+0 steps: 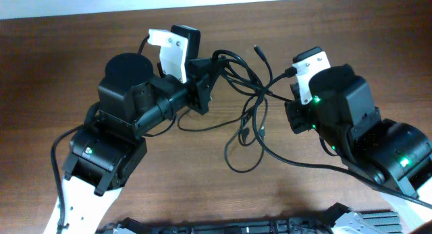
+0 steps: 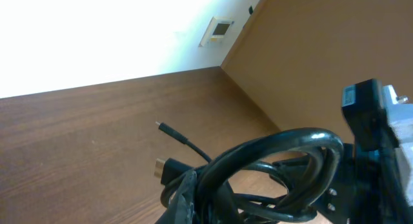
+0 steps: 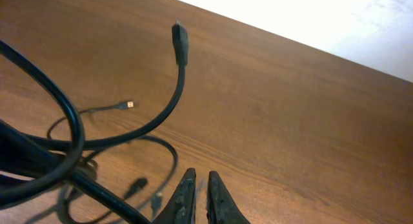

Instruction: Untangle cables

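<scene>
The left end effector (image 1: 206, 75) appears clamped on a loop of the thin black flexible cables (image 1: 253, 102), though its fingers are mostly hidden behind the bundle in the left wrist view. From there the tangle hangs and spreads between both arms onto the brown wooden table (image 1: 81, 45). The right end effector (image 3: 197, 198) is all but closed, only a slit between its tips, with nothing visible in it. One black plug end (image 3: 180, 37) stands raised ahead of it; a small metal-tipped plug (image 3: 130, 104) lies to its left.
</scene>
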Robot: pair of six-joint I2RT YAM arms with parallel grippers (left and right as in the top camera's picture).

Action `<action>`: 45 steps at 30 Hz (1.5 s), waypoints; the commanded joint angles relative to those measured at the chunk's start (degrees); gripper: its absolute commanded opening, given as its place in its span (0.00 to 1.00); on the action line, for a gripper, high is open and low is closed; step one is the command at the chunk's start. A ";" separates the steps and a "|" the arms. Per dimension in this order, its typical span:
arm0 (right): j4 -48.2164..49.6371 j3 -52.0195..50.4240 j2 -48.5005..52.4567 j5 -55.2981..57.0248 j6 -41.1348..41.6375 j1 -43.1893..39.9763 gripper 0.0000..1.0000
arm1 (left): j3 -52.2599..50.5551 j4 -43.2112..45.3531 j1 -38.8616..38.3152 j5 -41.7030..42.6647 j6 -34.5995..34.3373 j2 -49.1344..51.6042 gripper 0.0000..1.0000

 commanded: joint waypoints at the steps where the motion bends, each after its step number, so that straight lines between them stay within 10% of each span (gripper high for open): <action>1: -1.55 0.57 -0.50 4.68 -0.39 -0.46 0.04 | 0.39 1.33 1.14 -5.90 -1.29 -2.23 0.00; 3: -1.07 0.57 -1.57 3.21 -0.42 -0.46 0.05 | 0.39 1.27 1.14 -6.29 -1.29 -2.23 0.00; 6: 2.03 0.57 -4.72 -3.37 -4.37 -0.46 0.55 | 0.39 1.27 1.14 -6.29 -1.29 -2.23 0.00; 9: 5.97 0.57 -7.96 -8.85 -6.73 -0.46 0.81 | 0.39 1.22 1.14 -6.29 -1.29 -2.23 0.00; 15: 6.45 0.57 -8.72 -30.45 -25.57 -0.46 0.80 | 0.39 1.01 1.14 -6.27 -6.40 -2.16 0.00; 22: 10.25 0.57 -3.93 -31.56 -27.02 -0.46 0.66 | 0.37 0.90 1.07 -1.92 -13.92 -2.16 0.00; 26: 13.14 0.57 -1.31 -30.69 -26.99 -0.46 0.50 | 0.37 -1.40 1.07 -1.03 -13.92 -2.16 0.00; 31: 13.33 0.57 -0.68 -30.73 -26.34 -0.46 0.04 | 0.37 -1.60 1.09 -1.18 -13.92 -2.16 0.00; 45: 14.43 0.57 -14.62 -33.46 -25.94 -0.46 0.04 | 0.37 -6.05 1.14 -15.30 -13.92 -1.90 0.00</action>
